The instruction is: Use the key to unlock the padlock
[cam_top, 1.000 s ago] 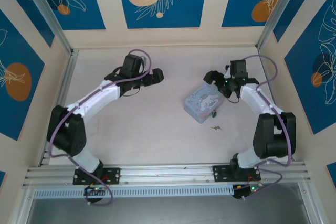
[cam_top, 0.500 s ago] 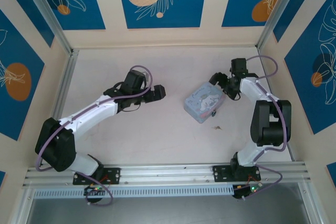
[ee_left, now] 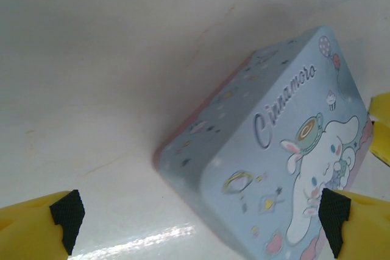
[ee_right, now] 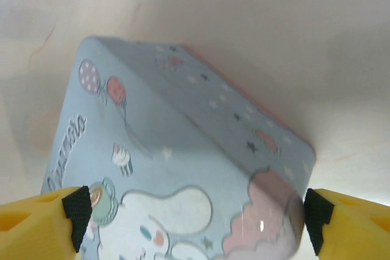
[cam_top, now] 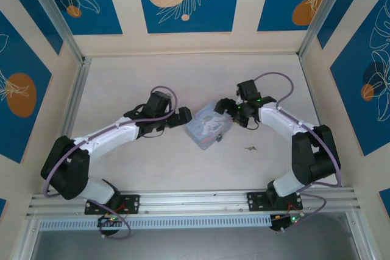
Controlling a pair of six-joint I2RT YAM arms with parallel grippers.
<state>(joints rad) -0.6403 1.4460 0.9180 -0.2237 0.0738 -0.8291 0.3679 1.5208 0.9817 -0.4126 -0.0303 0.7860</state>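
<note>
The tiny blue padlock [cam_top: 217,139] hangs at the near edge of the pale blue patterned tin [cam_top: 206,125], too small to show detail. The key [cam_top: 250,148] is a dark sliver on the table, to the right of the tin and apart from both grippers. My left gripper [cam_top: 186,115] is open at the tin's left corner; in its wrist view the tin [ee_left: 286,150] lies ahead of the left gripper [ee_left: 200,216]. My right gripper [cam_top: 228,109] is open over the tin's far right side. The tin [ee_right: 170,168] spans the gap of the right gripper [ee_right: 196,211].
The table [cam_top: 152,162] is pale, fenced by aluminium rails [cam_top: 72,98] and blue patterned walls. A yellow finger [ee_left: 381,126] of the other gripper pokes in behind the tin in the left wrist view. Bare table lies left and in front of the tin.
My right gripper swung left and the tin slid left with it, padlock included. My left gripper came down and toward the near side to the tin's left corner. The key stayed put.
</note>
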